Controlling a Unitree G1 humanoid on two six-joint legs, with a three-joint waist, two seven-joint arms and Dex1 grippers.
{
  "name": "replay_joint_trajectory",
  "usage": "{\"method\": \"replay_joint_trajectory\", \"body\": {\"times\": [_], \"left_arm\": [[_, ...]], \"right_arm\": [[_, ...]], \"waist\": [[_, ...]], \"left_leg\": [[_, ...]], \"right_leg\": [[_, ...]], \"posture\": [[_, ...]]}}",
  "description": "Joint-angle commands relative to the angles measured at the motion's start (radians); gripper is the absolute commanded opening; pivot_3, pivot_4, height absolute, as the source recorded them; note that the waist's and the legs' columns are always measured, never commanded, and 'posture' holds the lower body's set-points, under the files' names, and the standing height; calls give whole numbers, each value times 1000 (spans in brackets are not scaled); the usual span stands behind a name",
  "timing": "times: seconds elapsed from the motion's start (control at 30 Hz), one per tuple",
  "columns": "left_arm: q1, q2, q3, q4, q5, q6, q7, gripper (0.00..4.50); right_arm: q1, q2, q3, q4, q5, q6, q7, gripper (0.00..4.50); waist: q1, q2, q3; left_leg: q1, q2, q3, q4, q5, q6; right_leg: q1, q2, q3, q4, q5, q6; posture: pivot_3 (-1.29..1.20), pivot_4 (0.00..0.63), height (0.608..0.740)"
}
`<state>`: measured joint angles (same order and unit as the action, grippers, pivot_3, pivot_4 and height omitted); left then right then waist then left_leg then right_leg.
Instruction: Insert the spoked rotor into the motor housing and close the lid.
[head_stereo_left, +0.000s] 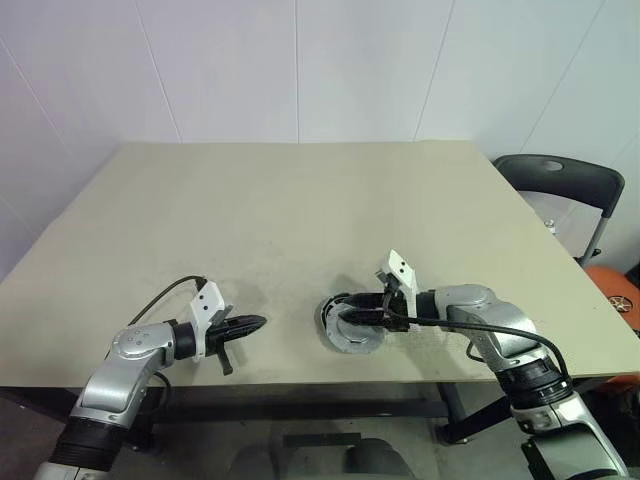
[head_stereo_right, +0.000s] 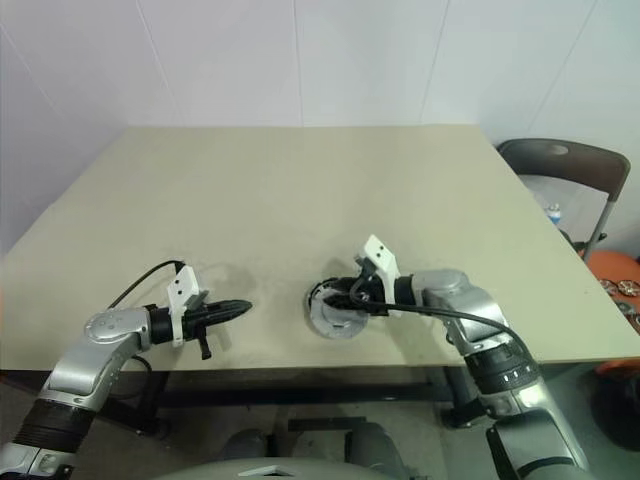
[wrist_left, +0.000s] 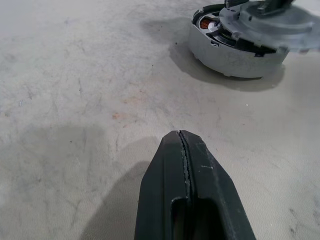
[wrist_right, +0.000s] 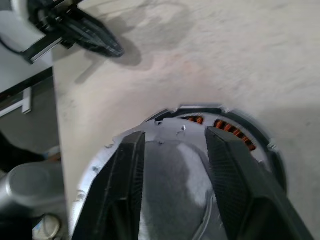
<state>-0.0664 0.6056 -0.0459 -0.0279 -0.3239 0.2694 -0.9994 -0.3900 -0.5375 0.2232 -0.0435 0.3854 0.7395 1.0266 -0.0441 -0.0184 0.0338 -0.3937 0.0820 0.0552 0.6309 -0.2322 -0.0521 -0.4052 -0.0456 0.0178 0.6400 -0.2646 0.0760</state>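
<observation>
Right wrist view shows the right pincer (wrist_right: 172, 145) with its two fingers spread apart over the grey lid (wrist_right: 170, 175) lying askew on the motor housing (wrist_left: 235, 57), copper coils peeking out, near the surface (head_stereo_left: 300, 210) front edge, while the left pincer (head_stereo_left: 250, 323) rests closed, well apart.

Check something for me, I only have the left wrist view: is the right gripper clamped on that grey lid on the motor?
Observer: Not that I can see. In its own wrist view the right gripper has its fingers apart, straddling the middle of the grey lid.
Operator: How near is the motor to the table edge?
Observer: Close. In the head view the motor sits right by the near edge of the table.
Operator: Anything beside the table?
Observer: A dark chair stands at its far right corner.
</observation>
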Motion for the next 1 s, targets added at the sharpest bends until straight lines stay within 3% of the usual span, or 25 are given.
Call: {"method": "replay_joint_trajectory", "body": {"times": [0.03,0.2,0.23,0.43,0.67,1.0], "left_arm": [[-11,3,10,-31,-10,-3,-2,0],[-10,1,9,2,-1,-29,-14,0],[-10,1,8,8,1,-34,-15,0],[-9,-6,5,44,11,-66,-22,0],[-19,-7,2,76,26,-86,-22,0],[-27,-13,-6,82,34,-89,-26,0]], "right_arm": [[3,-39,39,-40,-38,-16,7,2568],[-5,-29,22,-32,-23,-15,-8,4312],[-6,-31,24,-32,-23,-15,-7,4478],[-3,-69,73,-20,-92,-53,-6,4478],[0,-81,32,-65,-14,-27,56,4478],[-61,-6,-21,31,-83,-186,-65,4478]], "waist": [[0,0,0],[0,0,0],[0,0,0],[0,0,0],[1,0,0],[0,0,0]], "left_leg": [[0,0,0,0,0,0],[1,0,0,0,0,0],[1,0,0,0,0,0],[0,0,0,-1,0,0],[1,0,0,-1,0,0],[-1,0,0,-1,0,0]], "right_leg": [[0,0,0,0,0,0],[0,0,0,0,0,0],[0,0,0,0,0,0],[0,0,0,-1,0,0],[0,0,0,-3,0,0],[0,0,0,-3,0,0]], "posture": [[0,0,740],[0,0,740],[0,0,740],[0,0,740],[0,0,740],[0,0,740]]}}
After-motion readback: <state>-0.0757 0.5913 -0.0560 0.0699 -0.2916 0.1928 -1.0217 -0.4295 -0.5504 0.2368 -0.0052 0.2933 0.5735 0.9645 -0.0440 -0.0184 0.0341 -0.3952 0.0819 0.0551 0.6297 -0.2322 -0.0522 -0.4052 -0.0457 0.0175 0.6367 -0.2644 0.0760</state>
